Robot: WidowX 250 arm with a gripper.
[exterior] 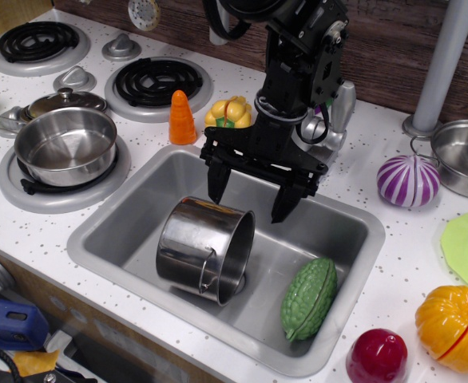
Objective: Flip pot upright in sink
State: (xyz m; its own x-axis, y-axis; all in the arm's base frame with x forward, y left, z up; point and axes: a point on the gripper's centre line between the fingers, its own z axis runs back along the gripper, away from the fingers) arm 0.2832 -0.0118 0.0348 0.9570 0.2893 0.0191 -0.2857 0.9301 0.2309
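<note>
The pot (204,248) is a tall shiny steel cylinder lying on its side in the sink (130,215), its open mouth facing right and slightly down. A thin wire loop handle shows near its rim. My gripper (247,197) hangs open just above the pot's upper right edge, with its two black fingers pointing down and spread wide. One fingertip (215,195) is over the pot's top. The other is over the basin floor. It holds nothing.
A green bumpy gourd (309,297) lies in the sink's right part. An orange carrot (182,117), a wide steel pan (65,147) on a burner, a purple striped ball (409,181), a small steel pan (462,156) and the grey faucet (338,112) stand around the basin.
</note>
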